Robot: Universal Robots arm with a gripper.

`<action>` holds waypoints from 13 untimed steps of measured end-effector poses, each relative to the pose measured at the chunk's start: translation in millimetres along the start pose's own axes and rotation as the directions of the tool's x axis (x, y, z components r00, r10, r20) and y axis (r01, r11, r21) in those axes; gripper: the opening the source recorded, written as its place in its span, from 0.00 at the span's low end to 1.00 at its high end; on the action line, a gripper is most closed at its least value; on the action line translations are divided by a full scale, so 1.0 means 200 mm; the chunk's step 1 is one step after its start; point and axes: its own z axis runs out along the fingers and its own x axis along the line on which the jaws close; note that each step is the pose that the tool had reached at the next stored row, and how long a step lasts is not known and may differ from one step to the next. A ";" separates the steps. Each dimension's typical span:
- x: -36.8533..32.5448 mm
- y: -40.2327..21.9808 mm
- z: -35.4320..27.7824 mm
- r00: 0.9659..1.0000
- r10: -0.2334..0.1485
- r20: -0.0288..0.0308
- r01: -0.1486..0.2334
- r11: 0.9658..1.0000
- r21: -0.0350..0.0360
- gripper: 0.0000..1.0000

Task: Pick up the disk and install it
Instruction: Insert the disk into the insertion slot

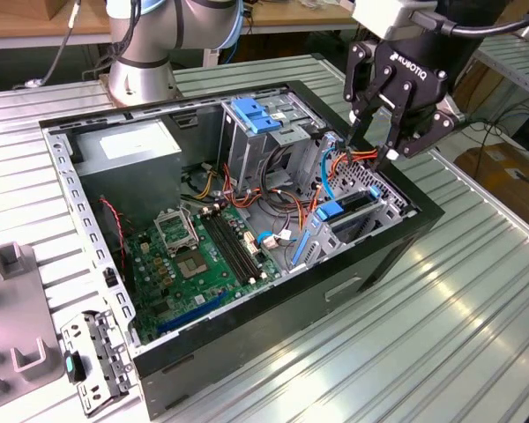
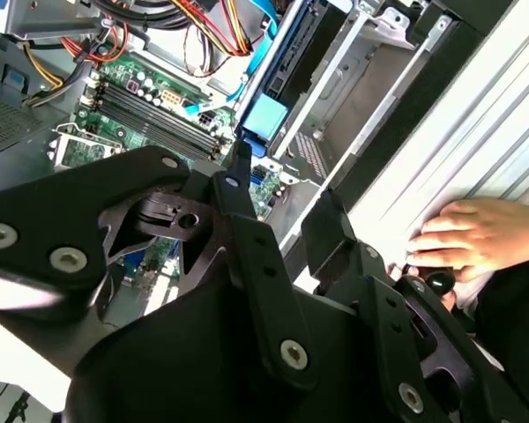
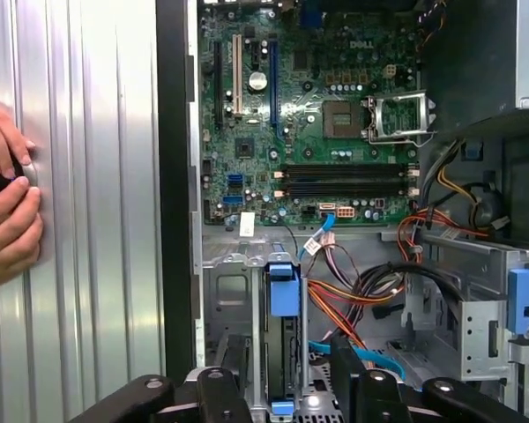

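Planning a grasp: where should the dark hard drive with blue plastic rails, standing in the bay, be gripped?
Probably its exposed top edge, from above: the dark, blue-railed hard drive stands on edge in the grey metal bay, flat faces walled in.

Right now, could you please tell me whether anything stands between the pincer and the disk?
Nothing visible does. The open pincer hangs over the disk, which stands on edge in its grey bay. Orange wires and a light-blue cable run beside the disk, not across it.
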 end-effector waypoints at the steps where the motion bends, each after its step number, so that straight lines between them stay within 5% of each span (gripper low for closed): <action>1: 0.000 0.000 0.008 1.000 0.000 0.000 0.000 1.000 0.000 0.51; 3: 0.000 0.001 0.034 1.000 -0.002 0.000 0.002 1.000 0.000 0.49; 4: 0.001 0.001 0.042 1.000 -0.002 0.000 0.002 1.000 0.000 0.36; 6: 0.001 0.002 0.060 1.000 -0.002 0.000 0.002 1.000 0.000 0.36; 9: 0.001 0.002 0.088 1.000 -0.003 0.000 0.003 1.000 0.000 0.18; 13: 0.001 0.003 0.128 1.000 -0.003 0.000 0.003 1.000 0.000 0.11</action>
